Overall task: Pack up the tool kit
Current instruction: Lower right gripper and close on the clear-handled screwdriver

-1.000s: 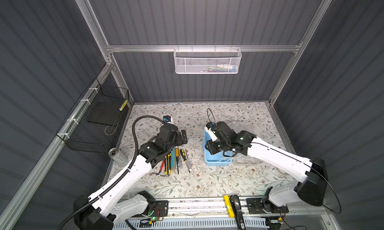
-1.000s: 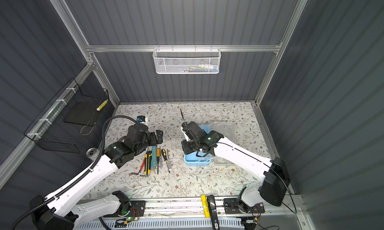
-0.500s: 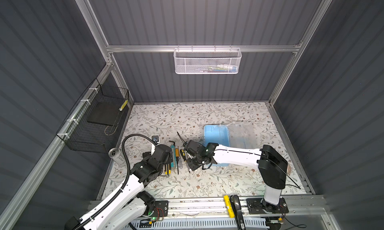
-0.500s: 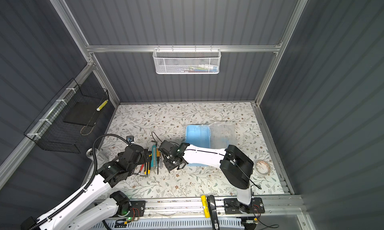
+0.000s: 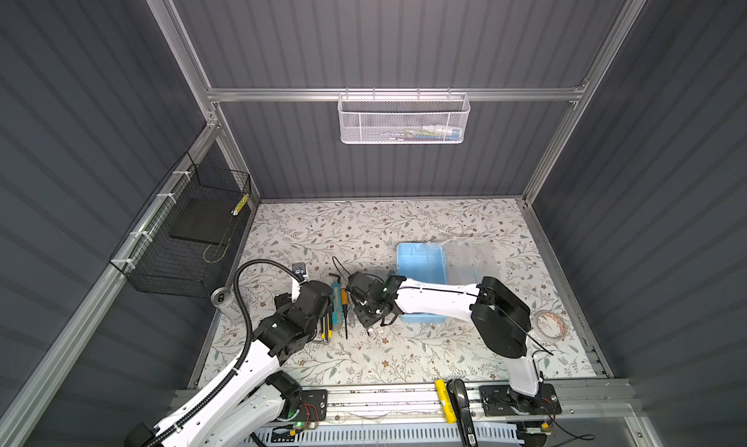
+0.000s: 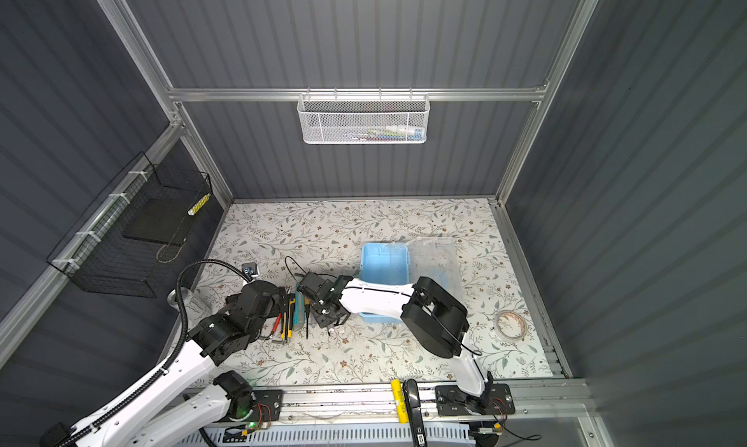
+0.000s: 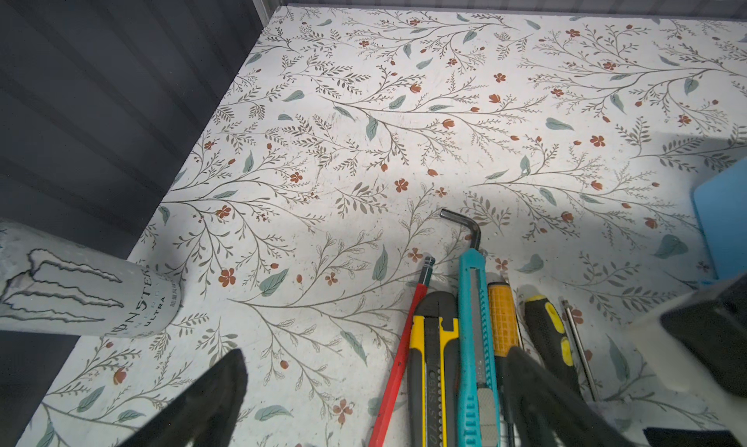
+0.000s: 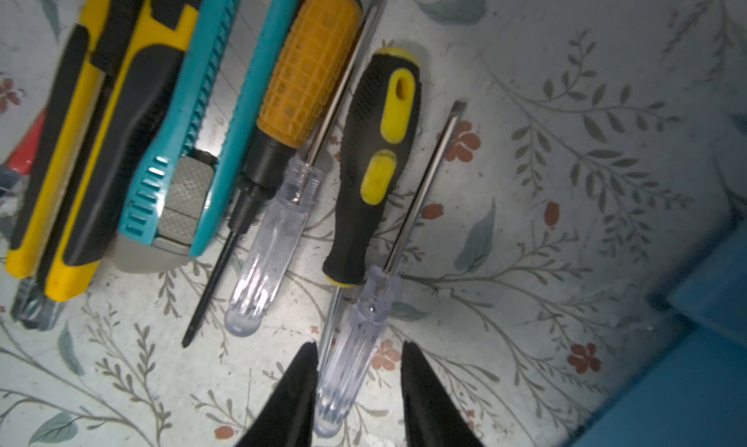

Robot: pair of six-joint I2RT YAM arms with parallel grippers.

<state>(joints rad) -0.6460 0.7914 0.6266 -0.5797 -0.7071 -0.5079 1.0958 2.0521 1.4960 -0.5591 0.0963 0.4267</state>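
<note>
- Taking 12 o'clock as the back wall in both top views, the light-blue box (image 5: 420, 263) (image 6: 384, 263) is sitting open on the floral surface (image 5: 364, 230). Its clear lid (image 5: 471, 259) is lying flat at the box's 3 o'clock side.
- The loose tools are lying in a close row at 9 o'clock of the box.
- Running across the row from 9 to 3 o'clock are a red hex key (image 7: 400, 356), a yellow utility knife (image 7: 432, 364), a teal utility knife (image 7: 473, 323), an orange-handled screwdriver (image 7: 503, 319) and a black-and-yellow screwdriver (image 8: 376, 162).
- A black hex key (image 7: 465, 222) is poking out at the row's 12 o'clock end, beside the teal knife.
- The right fingers (image 8: 295, 388) are standing narrow, one on each side of the handle of a clear-handled screwdriver (image 8: 364, 323) at the row's 3 o'clock end. A gap is showing on one side, so they are not gripping it.
- The left fingers (image 7: 210, 396) are standing spread wide over the row's 9 o'clock part, holding nothing.
- An energy drink can (image 7: 81, 291) is sitting at 9 o'clock of the row, by the surface's edge.
</note>
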